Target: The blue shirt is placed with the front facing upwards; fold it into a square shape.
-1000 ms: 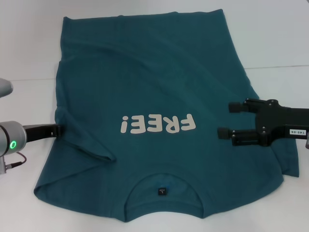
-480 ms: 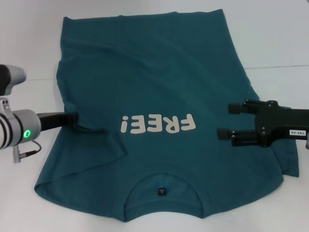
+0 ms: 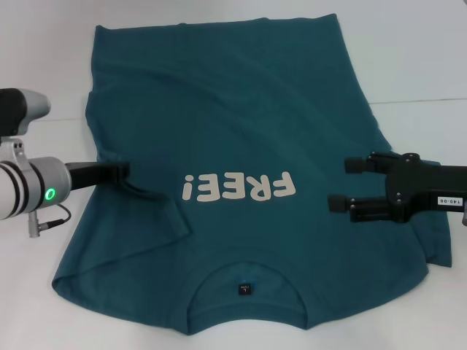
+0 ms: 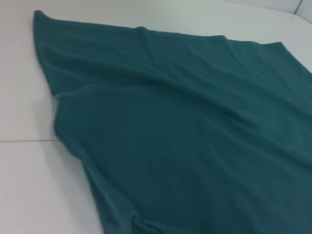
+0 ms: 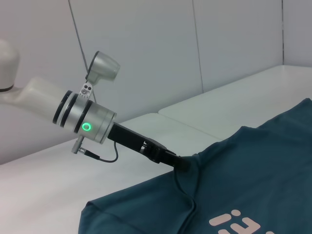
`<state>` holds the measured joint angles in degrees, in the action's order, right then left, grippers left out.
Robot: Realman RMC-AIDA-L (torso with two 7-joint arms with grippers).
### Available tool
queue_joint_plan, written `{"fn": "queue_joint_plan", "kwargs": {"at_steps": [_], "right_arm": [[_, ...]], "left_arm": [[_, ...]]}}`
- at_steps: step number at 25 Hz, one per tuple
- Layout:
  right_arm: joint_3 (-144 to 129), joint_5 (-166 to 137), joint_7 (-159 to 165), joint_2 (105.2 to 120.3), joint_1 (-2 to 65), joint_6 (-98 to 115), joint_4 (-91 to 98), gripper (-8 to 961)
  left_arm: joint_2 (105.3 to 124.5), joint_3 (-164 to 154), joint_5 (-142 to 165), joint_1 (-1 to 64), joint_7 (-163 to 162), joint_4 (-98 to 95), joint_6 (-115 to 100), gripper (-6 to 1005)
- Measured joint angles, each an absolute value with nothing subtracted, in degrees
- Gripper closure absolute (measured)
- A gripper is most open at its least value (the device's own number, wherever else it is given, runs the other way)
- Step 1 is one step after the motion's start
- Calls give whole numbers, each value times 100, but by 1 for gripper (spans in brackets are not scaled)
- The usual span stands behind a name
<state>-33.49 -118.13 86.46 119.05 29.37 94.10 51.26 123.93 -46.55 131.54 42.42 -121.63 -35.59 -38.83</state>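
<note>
The blue shirt [image 3: 241, 124] lies flat on the white table, "FREE!" lettering [image 3: 239, 187] up and the collar with its dark label [image 3: 244, 289] nearest me. My left gripper [image 3: 124, 172] is shut on the shirt's left sleeve, holding the cloth up over the shirt's left side. In the right wrist view this left gripper [image 5: 179, 163] tents the fabric at its tip. My right gripper [image 3: 341, 184] hovers open over the shirt's right side, beside the lettering, holding nothing. The left wrist view shows the shirt and the white table around it.
The white table [image 3: 416, 65] extends around the shirt, with a seam line [image 3: 423, 101] across it at the right. A grey wall [image 5: 161, 53] stands behind the table.
My left gripper has moved rightwards over the shirt, dragging the sleeve fold inward. The right gripper has stayed in place.
</note>
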Motion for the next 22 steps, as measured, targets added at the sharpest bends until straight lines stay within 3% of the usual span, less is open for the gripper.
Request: {"fn": "queue_joint_plan", "kwargs": {"at_steps": [5,11,13,22], "right_arm": [[-3355,-11812,8702,11905,2942,9413,5168,9],[-3394,-11812,8711,11932,2939,9416,5267,9],[-3406,-11812,8715,11933,2938,9420,5268,9],[-3284,-11772,9101,11894,2911,9373,5311,9]], "left_arm": [[12400,-4750,13153,4271,-12192,-3548,-3871,953],[12423,-4780,13142,4328,-12199,-3539,-3871,767],[12429,-4781,13141,4345,-12200,-3539,-3864,539],[12412,-4780,12802,4070,-12029,-4084,-4399,423]]}}
